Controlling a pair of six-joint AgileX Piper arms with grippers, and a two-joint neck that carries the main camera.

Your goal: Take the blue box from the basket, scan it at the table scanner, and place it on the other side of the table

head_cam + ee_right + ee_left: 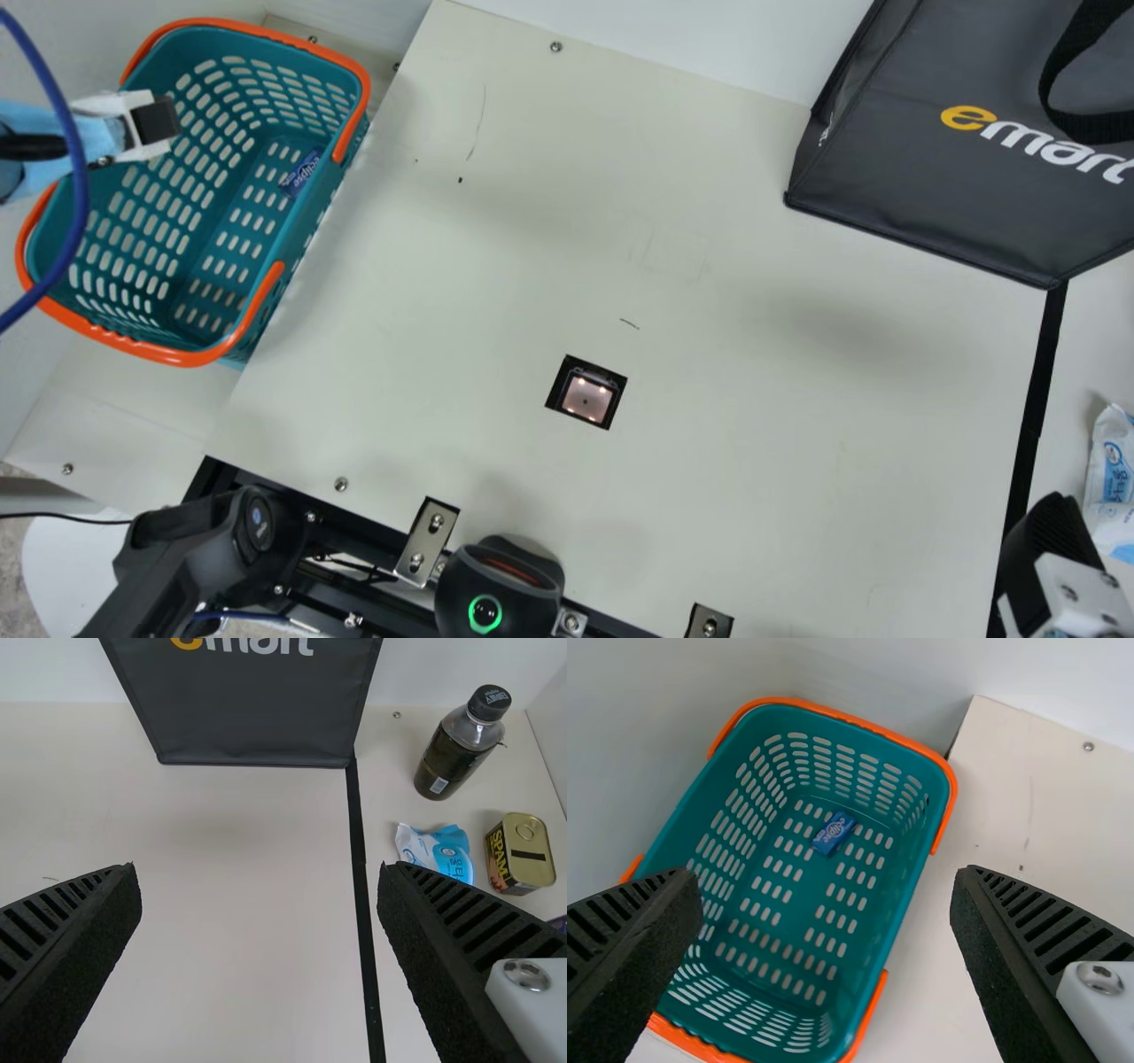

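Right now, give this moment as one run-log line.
left gripper: open, over basket; blue box: in basket; scanner: bare; right gripper: open

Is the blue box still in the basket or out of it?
In. The blue box lies on the slotted floor of the basket, inside its walls, in the left wrist view.

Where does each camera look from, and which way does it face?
Main view: on the neck, looking down at table and scanner; left arm and right arm show.
Left wrist view: left wrist, facing down into basket; open left fingers.
Right wrist view: right wrist, facing table and bag; open right fingers.
Main and left wrist views share the blue box.
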